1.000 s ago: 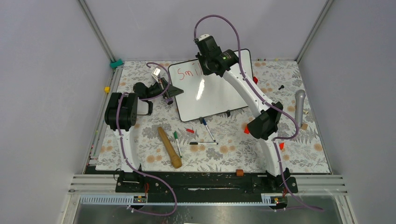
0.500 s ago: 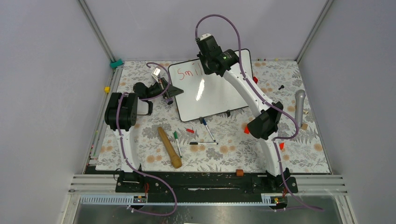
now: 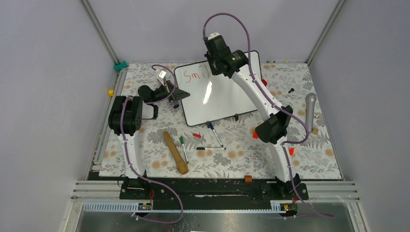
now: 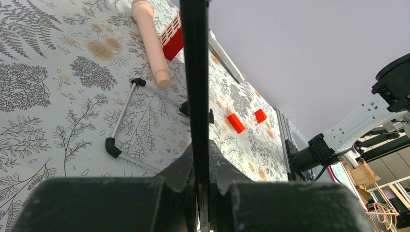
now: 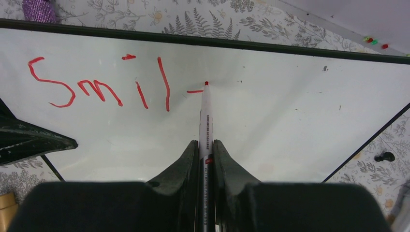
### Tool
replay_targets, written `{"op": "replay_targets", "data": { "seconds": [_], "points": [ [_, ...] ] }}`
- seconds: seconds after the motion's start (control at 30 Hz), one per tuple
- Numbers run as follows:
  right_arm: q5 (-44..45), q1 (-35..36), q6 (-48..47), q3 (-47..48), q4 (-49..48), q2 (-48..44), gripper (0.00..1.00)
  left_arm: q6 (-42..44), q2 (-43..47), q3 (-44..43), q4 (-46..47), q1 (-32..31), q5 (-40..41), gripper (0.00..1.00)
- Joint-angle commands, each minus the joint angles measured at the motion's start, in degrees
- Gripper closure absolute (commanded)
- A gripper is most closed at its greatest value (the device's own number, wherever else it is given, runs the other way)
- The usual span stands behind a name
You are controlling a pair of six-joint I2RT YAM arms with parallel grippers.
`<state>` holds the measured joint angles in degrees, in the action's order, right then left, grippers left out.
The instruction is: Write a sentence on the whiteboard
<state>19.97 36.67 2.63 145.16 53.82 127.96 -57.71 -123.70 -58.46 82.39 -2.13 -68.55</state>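
Observation:
The whiteboard [image 3: 220,99] lies tilted at the table's far middle, white with a thin black frame. Red letters "Smil" [image 5: 99,89] run along its top, followed by a short red dash [image 5: 195,91]. My right gripper [image 5: 206,143] is shut on a white red-tipped marker [image 5: 206,118], whose tip meets the board at the end of that dash. In the top view the right gripper [image 3: 217,66] hangs over the board's far edge, beside the letters [image 3: 195,76]. My left gripper [image 3: 176,94] is shut on the board's left frame edge [image 4: 194,67], which runs between its fingers.
Near the board's front edge lie a wooden roller [image 3: 175,152], a green marker [image 3: 183,146], a blue marker [image 3: 215,134], a black-capped pen [image 3: 210,148] and a red cap [image 3: 196,135]. A microphone [image 3: 310,110] lies at the right. Red blocks [image 4: 236,123] lie at the board's right.
The right wrist has shifted slightly toward the far edge and to the right with the marker. The left arm and the board have not moved.

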Motion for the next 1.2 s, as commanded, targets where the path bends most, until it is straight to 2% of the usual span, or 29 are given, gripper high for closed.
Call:
{"op": "replay_targets", "data": {
  "seconds": [0.0, 0.5, 1.17],
  "points": [
    [-0.4, -0.7, -0.5, 3.9, -1.1, 1.7, 1.0, 3.7, 1.4, 1.3, 2.2, -0.8, -5.0, 1.0],
    [-5.5, -0.8, 0.7, 2.7, -1.0, 1.4, 1.0, 3.7, 1.4, 1.3, 2.2, -0.8, -5.0, 1.0],
    [-3.6, -0.8, 0.4, -0.1, 3.4, 0.3, 1.0, 3.7, 1.4, 1.3, 2.2, -0.7, -4.9, 1.0]
  ]
}}
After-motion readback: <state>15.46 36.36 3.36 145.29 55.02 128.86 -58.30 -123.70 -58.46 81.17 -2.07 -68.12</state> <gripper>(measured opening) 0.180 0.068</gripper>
